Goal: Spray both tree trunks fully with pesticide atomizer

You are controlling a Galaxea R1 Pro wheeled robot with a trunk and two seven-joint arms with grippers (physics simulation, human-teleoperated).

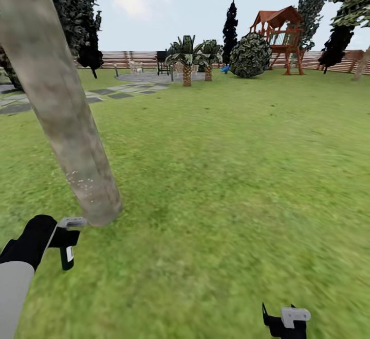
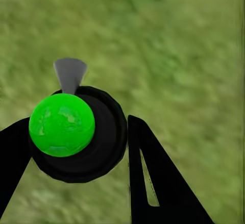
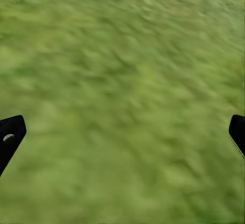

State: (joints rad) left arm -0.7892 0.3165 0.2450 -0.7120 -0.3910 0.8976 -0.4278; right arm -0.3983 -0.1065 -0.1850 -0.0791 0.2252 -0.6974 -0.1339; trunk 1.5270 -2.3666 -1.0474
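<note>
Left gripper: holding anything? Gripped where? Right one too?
The left gripper is shut on the pesticide atomizer, its fingers clamping the round black body just below the green top. The right gripper is open over grass, holding nothing.

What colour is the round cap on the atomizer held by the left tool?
Bright green, on the black atomizer; the left wrist view shows it best.

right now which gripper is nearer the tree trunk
Left. The left gripper sits beside the tree trunk base; the right gripper is far off across the grass.
</note>
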